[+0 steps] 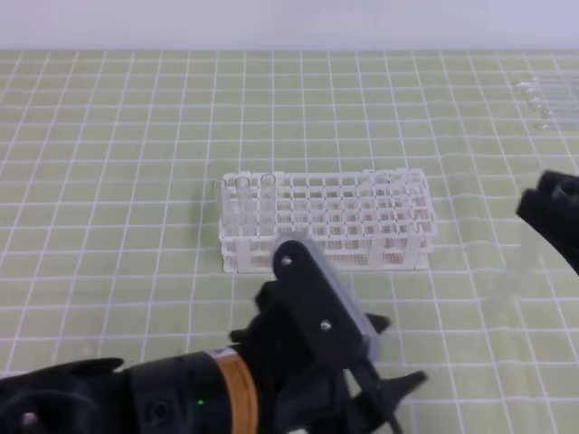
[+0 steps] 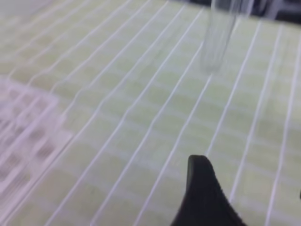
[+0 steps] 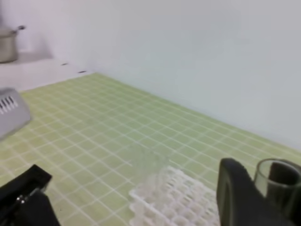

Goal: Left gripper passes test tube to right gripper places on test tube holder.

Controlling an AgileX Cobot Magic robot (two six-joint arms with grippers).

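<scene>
The white test tube holder [image 1: 348, 221] stands mid-table with three clear tubes [image 1: 244, 201] upright in its left end. My left gripper [image 1: 398, 354] hovers in front of the holder, open, with nothing between its fingers. In the left wrist view one black finger [image 2: 202, 197] shows and the test tube [image 2: 218, 37] hangs upright ahead of it, above the mat. My right gripper [image 1: 547, 215] sits at the right edge. In the right wrist view it is shut on the test tube [image 3: 277, 181], whose open rim shows beside a finger [image 3: 235, 197]. The holder [image 3: 174, 202] lies blurred below.
Spare clear tubes [image 1: 543, 95] lie at the far right corner of the green gridded mat [image 1: 136, 181]. The left arm [image 3: 23, 200] shows at the lower left of the right wrist view. A metal pot [image 3: 7, 44] stands on a white ledge beyond the mat.
</scene>
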